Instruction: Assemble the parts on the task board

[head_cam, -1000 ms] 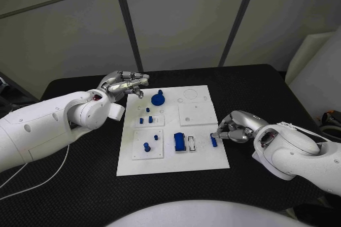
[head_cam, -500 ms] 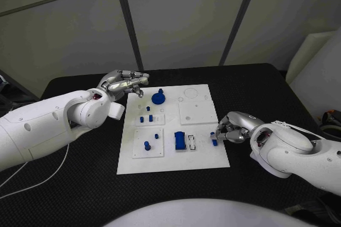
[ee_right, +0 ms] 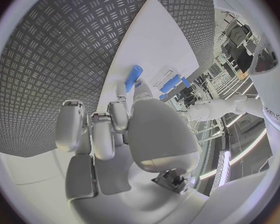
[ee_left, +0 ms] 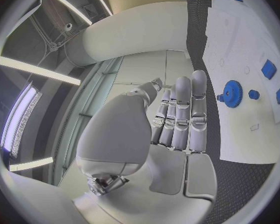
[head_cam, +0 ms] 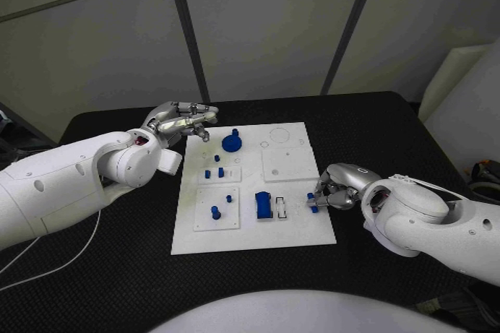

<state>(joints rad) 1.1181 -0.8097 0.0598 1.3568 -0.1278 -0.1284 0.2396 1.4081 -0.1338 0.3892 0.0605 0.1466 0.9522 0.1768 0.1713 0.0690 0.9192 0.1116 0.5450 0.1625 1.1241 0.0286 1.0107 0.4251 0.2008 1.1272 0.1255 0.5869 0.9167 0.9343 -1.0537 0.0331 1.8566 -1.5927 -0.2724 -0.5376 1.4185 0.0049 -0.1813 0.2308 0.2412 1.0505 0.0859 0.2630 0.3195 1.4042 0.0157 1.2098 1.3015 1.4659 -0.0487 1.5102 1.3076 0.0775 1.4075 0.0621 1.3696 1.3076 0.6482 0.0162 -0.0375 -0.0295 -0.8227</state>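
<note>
The white task board (head_cam: 297,232) lies in the middle of the black table. A blue gear (head_cam: 233,143) stands near its far edge, several small blue pegs (head_cam: 216,214) stand in its left panels, and a blue block (head_cam: 264,205) sits mid-board. A short blue bar (head_cam: 313,203) lies flat by the board's right edge. My right hand (head_cam: 339,185) rests there with curled fingers, its thumb tip touching the bar (ee_right: 134,78). My left hand (head_cam: 186,120) hovers off the board's far left corner and holds nothing; its fingers (ee_left: 180,114) are stretched side by side toward the gear (ee_left: 232,92).
Black textured table (head_cam: 125,275) surrounds the board on all sides. A white cable (head_cam: 63,264) trails across the table below my left arm. A plain white panel (head_cam: 290,167) on the board's right half carries no parts.
My right hand has crept slightly toward the board's middle, staying against the blue bar, which has shifted a little with it. The left hand has barely moved.
</note>
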